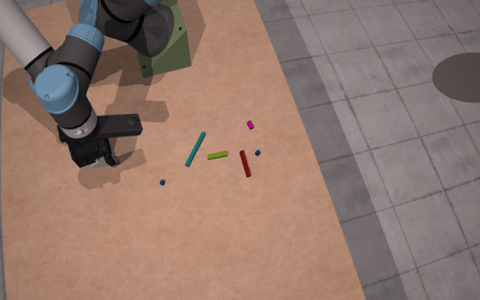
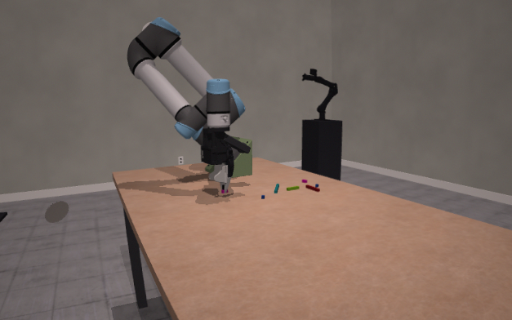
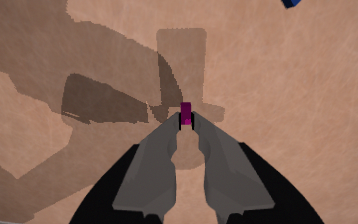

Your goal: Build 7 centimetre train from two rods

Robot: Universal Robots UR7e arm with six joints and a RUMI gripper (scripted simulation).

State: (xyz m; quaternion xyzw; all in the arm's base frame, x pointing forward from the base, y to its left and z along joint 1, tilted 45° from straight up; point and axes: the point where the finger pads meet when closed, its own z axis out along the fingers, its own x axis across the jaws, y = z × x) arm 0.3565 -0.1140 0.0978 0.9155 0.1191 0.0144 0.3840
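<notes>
My gripper (image 1: 114, 162) (image 2: 224, 190) (image 3: 185, 113) is shut on a short magenta rod (image 3: 185, 111) (image 1: 118, 161) (image 2: 223, 191) at the left side of the table, just above the table top. A lime rod (image 1: 217, 154) (image 2: 292, 188) lies flat near the middle. A second magenta rod (image 1: 250, 125) (image 2: 304, 180) lies beyond it to the right. A turquoise rod (image 1: 195, 149) (image 2: 276, 188) lies left of the lime one and a red rod (image 1: 245, 163) (image 2: 312, 188) right of it. All lie apart from one another.
Two small blue rods lie loose: one (image 1: 162, 182) (image 2: 263, 197) (image 3: 291, 3) between my gripper and the turquoise rod, one (image 1: 257, 152) (image 2: 317, 185) right of the red rod. The green arm base (image 1: 166, 53) (image 2: 244, 163) stands at the table's back. The table edge (image 1: 302, 126) runs along the right.
</notes>
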